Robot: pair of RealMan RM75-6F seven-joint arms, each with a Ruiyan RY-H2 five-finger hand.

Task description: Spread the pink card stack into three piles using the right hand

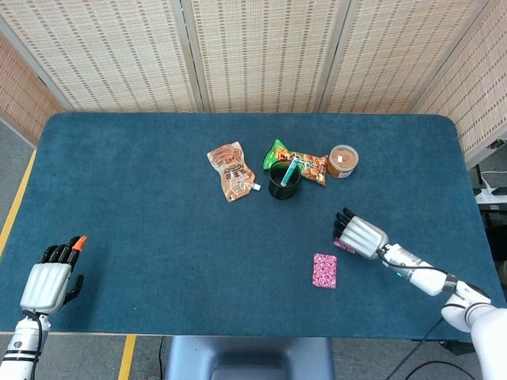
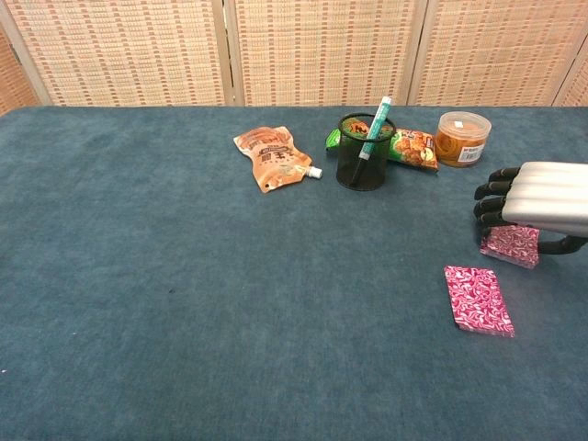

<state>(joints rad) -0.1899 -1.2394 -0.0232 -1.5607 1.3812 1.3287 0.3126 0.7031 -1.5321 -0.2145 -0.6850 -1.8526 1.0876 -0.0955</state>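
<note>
At table level w/ dark fingers curled down, your right hand (image 2: 537, 204) covers most of a small pink card pile (image 2: 511, 244); whether it grips those cards, can't tell. Second pink pile (image 2: 478, 299) lies just beside, nearer you, fully visible: 2 piles total. Left hand (image 1: 49, 279) hovers at table (image 1: 142, 237) edge, fingers curled, holding nothing; orange fingertip shows.
</note>
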